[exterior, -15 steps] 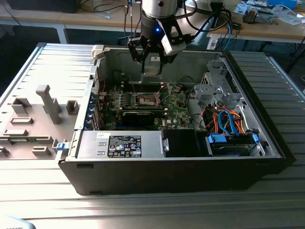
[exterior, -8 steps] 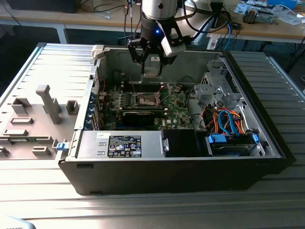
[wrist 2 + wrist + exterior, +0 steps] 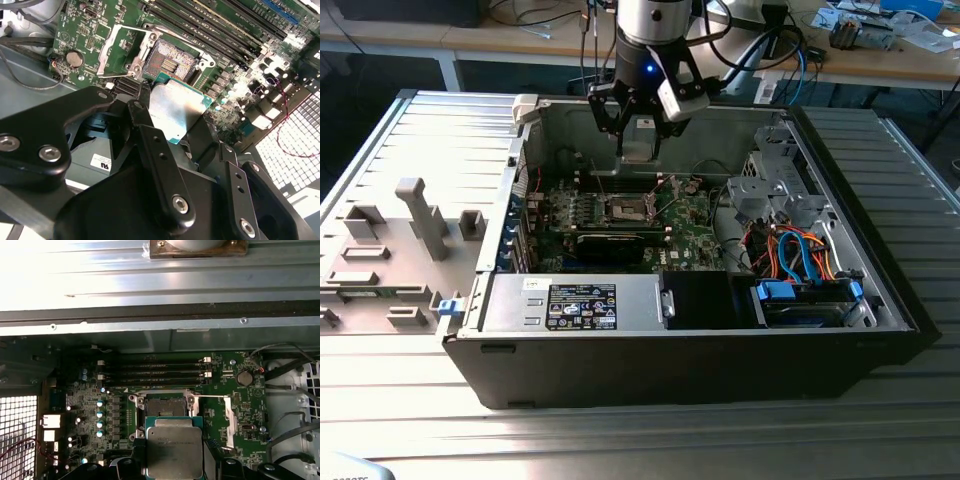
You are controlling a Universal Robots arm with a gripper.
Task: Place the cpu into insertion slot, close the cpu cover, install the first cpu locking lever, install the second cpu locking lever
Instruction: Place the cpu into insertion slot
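Near far wall of case [image 3: 720, 135]: arm [image 3: 650, 20] upright, gripper [image 3: 640, 138] pointing down; fingers [image 3: 150, 145] clamped on cpu [image 3: 177, 107]; insertion slot [image 3: 169, 60] bare, cpu cover [image 3: 106, 52] open; cpu partly hidden behind fingers.

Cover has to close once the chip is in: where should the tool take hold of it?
Grip the cover by its free rail, the one farthest from the slot, coming from above. It is a thin frame swung open beside the slot, apparently hinged there, so that outer rail moves it. The tool is shut on the cpu.
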